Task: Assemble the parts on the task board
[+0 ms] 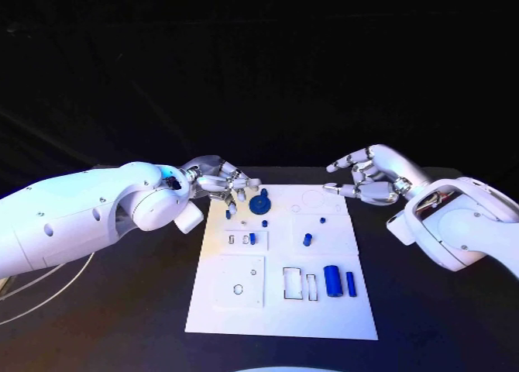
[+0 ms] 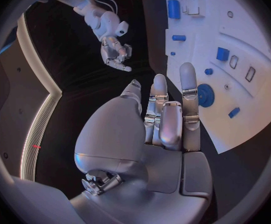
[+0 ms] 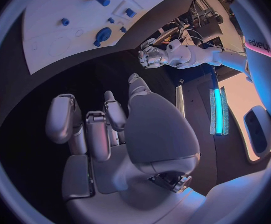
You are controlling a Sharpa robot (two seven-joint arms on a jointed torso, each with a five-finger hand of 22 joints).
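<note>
The blue gear (image 1: 261, 203) lies just beside the left hand (image 1: 218, 183).

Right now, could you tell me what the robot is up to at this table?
It is set to assemble small blue parts on the white board. Neither hand holds anything. The left hand hovers at the board's far left corner, close to a blue gear. The right hand hangs open by the far right corner. A large blue cylinder and a slimmer blue piece lie near the board's front edge, untouched.
</note>
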